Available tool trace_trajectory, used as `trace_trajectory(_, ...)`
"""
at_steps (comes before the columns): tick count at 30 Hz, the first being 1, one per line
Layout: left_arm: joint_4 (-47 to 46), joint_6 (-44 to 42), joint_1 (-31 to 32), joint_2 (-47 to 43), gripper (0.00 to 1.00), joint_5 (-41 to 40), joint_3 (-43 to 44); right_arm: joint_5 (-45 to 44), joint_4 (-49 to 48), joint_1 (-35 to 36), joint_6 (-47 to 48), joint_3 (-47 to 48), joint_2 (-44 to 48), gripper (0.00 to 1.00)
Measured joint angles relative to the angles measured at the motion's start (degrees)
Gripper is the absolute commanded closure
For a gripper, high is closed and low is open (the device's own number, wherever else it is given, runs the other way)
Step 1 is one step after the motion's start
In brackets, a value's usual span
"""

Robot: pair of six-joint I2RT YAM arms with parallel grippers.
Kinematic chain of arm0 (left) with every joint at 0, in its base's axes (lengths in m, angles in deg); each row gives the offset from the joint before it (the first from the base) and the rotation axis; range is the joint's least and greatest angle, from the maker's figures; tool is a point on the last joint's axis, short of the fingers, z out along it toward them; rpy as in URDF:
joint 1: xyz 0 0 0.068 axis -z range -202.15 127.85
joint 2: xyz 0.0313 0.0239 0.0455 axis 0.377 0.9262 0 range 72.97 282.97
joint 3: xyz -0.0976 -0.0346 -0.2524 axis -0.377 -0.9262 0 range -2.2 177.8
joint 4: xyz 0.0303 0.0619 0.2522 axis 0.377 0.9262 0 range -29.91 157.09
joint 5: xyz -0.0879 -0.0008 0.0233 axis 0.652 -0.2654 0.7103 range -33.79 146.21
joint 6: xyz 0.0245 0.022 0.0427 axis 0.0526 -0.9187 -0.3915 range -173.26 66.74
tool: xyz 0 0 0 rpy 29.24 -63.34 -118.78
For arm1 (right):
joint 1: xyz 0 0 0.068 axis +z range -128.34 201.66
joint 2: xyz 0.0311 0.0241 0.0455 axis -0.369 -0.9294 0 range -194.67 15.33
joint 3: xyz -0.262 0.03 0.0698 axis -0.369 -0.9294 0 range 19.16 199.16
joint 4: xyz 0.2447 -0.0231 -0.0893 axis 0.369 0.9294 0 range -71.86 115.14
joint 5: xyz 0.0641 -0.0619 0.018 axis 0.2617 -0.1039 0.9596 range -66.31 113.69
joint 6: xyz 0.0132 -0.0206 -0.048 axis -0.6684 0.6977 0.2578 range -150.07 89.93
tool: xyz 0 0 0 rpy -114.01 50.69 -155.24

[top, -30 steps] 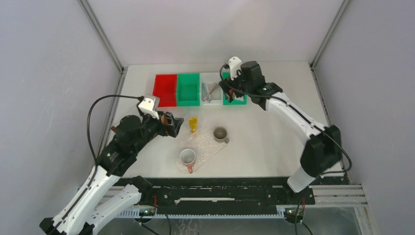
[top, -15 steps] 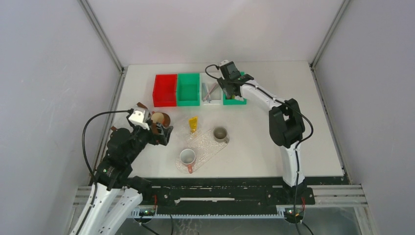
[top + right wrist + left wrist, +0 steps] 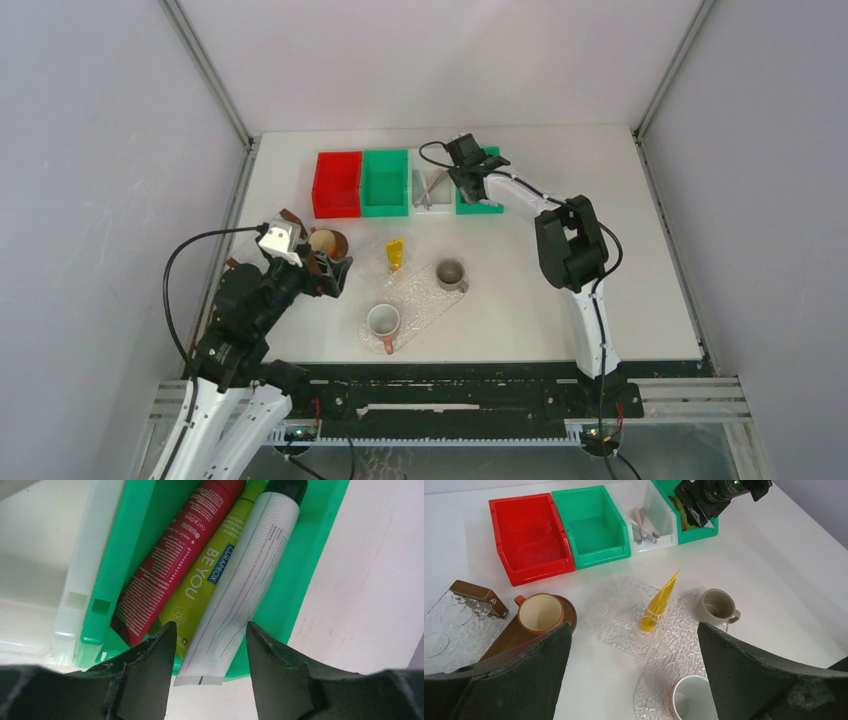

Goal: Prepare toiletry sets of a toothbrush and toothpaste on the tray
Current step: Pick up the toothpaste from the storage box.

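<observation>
A yellow toothpaste tube (image 3: 659, 602) stands propped on the clear textured tray (image 3: 674, 650), tail upward. Several toothbrushes (image 3: 641, 522) lie in the clear bin (image 3: 430, 187). In the far right green bin (image 3: 310, 565) lie a red tube (image 3: 175, 555), a green tube (image 3: 200, 580) and a white tube (image 3: 250, 570). My right gripper (image 3: 210, 626) hangs over that bin, its jaws partly closed in on either side of the white tube's tail, with a gap still showing. My left gripper (image 3: 633, 630) is wide open and empty above the table, left of the tray.
A grey mug (image 3: 715, 605) and a white mug (image 3: 691, 700) stand on the tray. A brown mug (image 3: 540, 612) on a saucer and a glass coaster board (image 3: 449, 625) lie to the left. An empty red bin (image 3: 529, 535) and green bin (image 3: 591, 527) stand at the back.
My right gripper has dropped lower over the right green bin and its jaws have narrowed round the white tube. The left arm has pulled back toward the near left, uncovering the brown mug.
</observation>
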Motion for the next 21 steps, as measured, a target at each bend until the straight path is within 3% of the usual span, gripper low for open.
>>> trace_trajectory(15, 0.0, 0.0, -0.4, 0.0, 0.00, 0.3, 0.0, -1.7, 0.1, -0.5, 1.9, 0.9, -0.1, 0.99)
trace_trajectory(21, 0.0, 0.0, -0.8, 0.0, 0.00, 0.5, 0.0, 0.9, 1.9, -0.6, 2.5, 0.9, 2.2, 1.00)
